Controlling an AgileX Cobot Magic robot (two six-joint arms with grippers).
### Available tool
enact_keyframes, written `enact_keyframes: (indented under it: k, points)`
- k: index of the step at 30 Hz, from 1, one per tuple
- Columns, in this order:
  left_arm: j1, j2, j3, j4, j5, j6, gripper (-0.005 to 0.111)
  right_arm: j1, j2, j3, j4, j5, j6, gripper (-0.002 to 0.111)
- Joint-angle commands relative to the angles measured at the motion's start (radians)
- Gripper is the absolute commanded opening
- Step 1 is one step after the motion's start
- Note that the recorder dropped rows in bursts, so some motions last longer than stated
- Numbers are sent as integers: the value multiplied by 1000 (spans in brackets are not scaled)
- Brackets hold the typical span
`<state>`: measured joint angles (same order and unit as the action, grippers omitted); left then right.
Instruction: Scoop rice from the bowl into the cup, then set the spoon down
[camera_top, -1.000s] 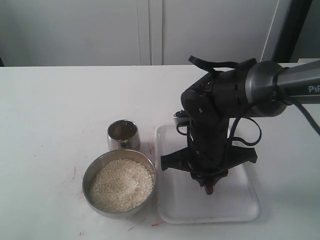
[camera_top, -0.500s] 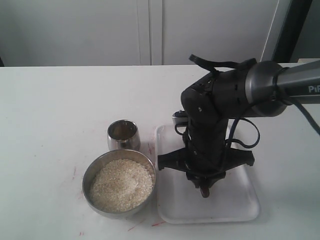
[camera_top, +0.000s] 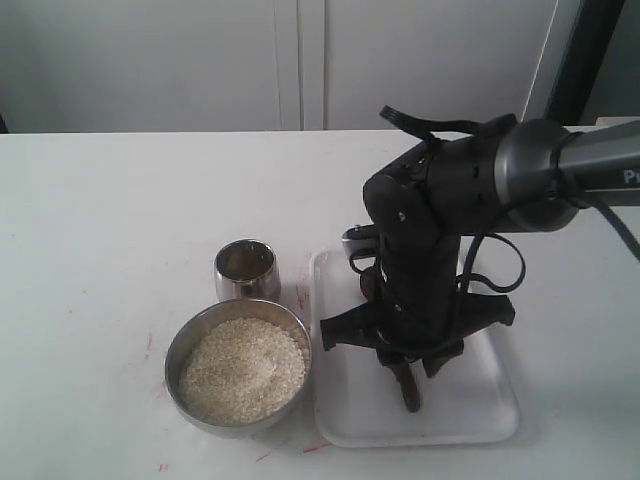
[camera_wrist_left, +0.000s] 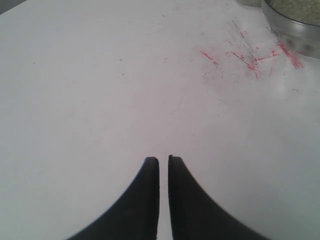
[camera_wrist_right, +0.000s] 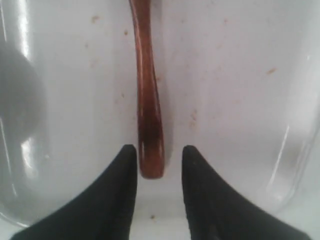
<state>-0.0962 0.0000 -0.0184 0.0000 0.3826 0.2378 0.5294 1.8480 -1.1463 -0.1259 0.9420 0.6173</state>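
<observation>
The wooden spoon (camera_wrist_right: 148, 100) lies flat on the white tray (camera_wrist_right: 230, 75), and its handle end (camera_top: 409, 392) pokes out below my right gripper. My right gripper (camera_wrist_right: 159, 148) is open and straddles that handle end, with a gap beside it. In the exterior view the right gripper (camera_top: 404, 368) points down over the tray (camera_top: 480, 415). The steel bowl (camera_top: 237, 365) heaped with rice (camera_top: 243, 368) stands left of the tray. Just behind it is the small steel cup (camera_top: 246, 270). My left gripper (camera_wrist_left: 163, 159) is slightly open over bare table, far from the bowl (camera_wrist_left: 292, 27), and does not show in the exterior view.
Red scuff marks (camera_wrist_left: 240, 55) streak the white table (camera_top: 110, 230) near the bowl. The bulky black right arm (camera_top: 440, 210) stands over the tray and hides the spoon's head. White cabinet doors (camera_top: 300, 60) run behind the table.
The right gripper has opened wider over the tray, and more of the spoon's handle end now shows below it. Bowl, cup and rice have not moved.
</observation>
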Motion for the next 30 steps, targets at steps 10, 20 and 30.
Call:
enact_keyframes:
  k: [10, 20, 30]
  points:
    - [-5, 0, 8, -6, 52, -3, 14, -2, -401, 51, 2, 279, -261, 8]
    - [-5, 0, 8, -6, 52, -3, 14, -2, -953, 235, 247, 279, -282, 0]
    - [-5, 0, 8, -6, 52, -3, 14, -2, -1299, 330, 286, 207, -282, 0]
